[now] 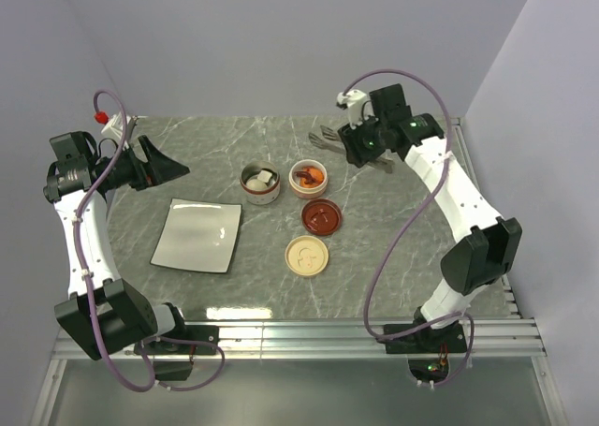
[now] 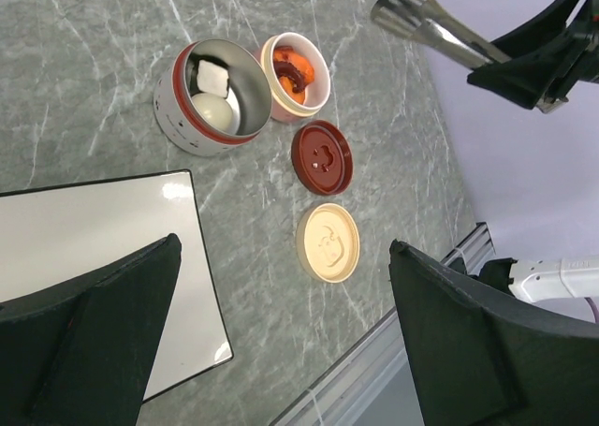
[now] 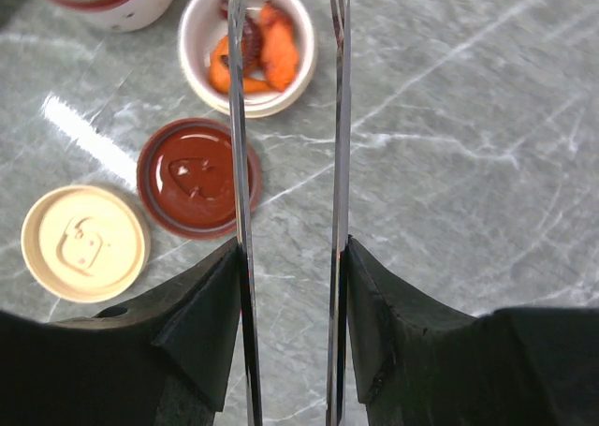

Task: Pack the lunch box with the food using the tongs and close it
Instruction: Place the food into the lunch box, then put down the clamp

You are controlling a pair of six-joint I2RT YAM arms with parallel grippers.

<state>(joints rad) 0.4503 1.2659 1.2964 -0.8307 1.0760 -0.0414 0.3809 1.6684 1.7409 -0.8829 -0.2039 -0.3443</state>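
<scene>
The right gripper's [image 3: 290, 253] jaws pinched the slim steel tongs [image 3: 240, 183] beyond the round red lid [image 3: 198, 176]. Beside that lid, orange fried bits [image 3: 267, 56] lay in a cream cup [image 3: 198, 33]. The left wrist view showed the smooth white egg [image 2: 213, 110]; the left gripper's [image 2: 285, 248] jaws gaped wide.

Left arm [image 1: 82, 229] is running up the left side with the elbow bent, and its wrist is turning inward, so the left gripper [image 1: 167, 167] is pointing toward the middle. Its fingers [image 2: 94, 342] are sitting wide apart with nothing between them. Right arm [image 1: 447, 187] is arching in from the right side. The right gripper [image 3: 290, 267] is squeezing the tongs [image 3: 241, 145], one finger pressing on each slim arm from outside.
</scene>
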